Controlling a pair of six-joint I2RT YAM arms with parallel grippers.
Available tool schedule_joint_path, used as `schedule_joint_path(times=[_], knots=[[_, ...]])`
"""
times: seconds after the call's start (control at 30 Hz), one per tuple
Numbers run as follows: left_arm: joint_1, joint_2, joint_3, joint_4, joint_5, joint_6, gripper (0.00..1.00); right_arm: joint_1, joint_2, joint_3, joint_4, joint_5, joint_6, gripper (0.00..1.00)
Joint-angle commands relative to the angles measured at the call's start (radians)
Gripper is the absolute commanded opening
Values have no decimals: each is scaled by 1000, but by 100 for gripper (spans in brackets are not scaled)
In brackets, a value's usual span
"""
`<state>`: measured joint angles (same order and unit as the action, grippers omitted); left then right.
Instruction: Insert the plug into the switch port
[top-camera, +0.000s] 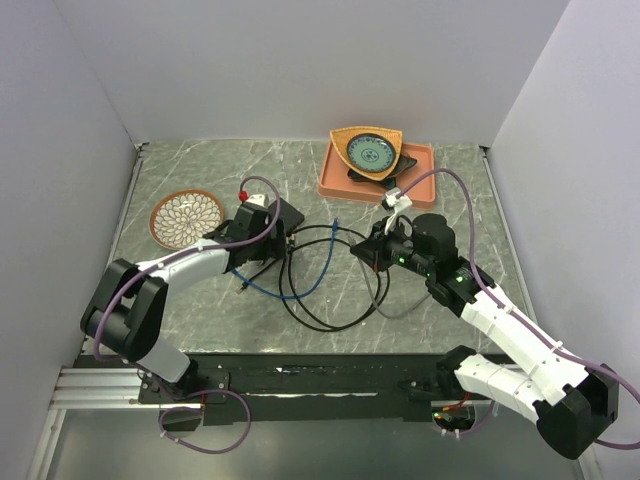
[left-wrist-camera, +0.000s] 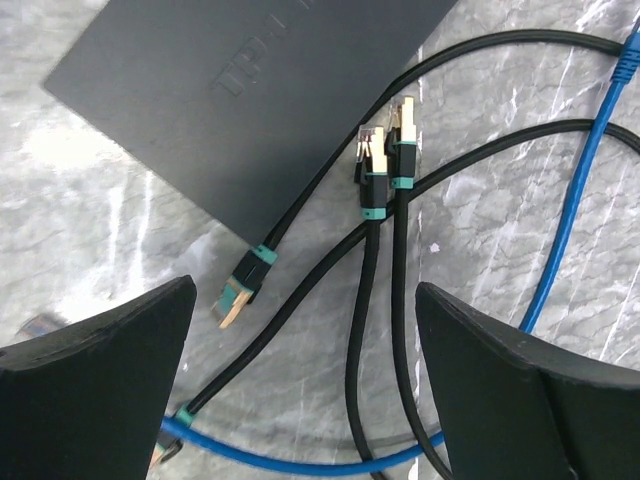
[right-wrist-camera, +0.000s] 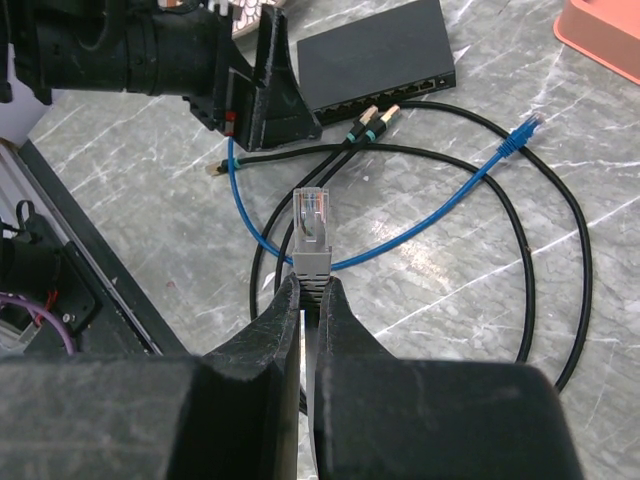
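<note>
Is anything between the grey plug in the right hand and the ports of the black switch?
Yes. The open left hand hangs right before the switch port, and two black plugs lie at that edge. A blue cable and black cable loops lie across the way to the plug.

Box: flat matte-black rectangular box lay on the grey marble desk, left of centre.
Cables: looped black rubber cables lay right of and before it.
Tray: orange rectangular plastic tray sat rear right.
Plate: round patterned plate lay left of the box.
</note>
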<state>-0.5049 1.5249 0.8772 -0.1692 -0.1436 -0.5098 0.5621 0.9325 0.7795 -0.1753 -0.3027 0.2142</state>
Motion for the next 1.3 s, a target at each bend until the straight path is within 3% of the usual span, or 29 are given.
schedule_joint_path(times=[0.0, 0.3, 0.6, 1.03, 1.27], knots=[[0, 53, -18, 85, 47, 7, 98, -10, -18, 1, 13, 17, -12, 0], [-4, 141, -1, 117, 105, -16, 98, -16, -66, -2, -21, 46, -26, 0], [-96, 195, 26, 197, 292, -67, 92, -28, -116, 0, -47, 65, -35, 0], [-251, 419, 258, 341, 470, -263, 90, -34, -167, 92, -147, 111, -48, 0], [-196, 361, 354, 272, 329, -217, 97, -34, -173, 126, -182, 116, -62, 0]])
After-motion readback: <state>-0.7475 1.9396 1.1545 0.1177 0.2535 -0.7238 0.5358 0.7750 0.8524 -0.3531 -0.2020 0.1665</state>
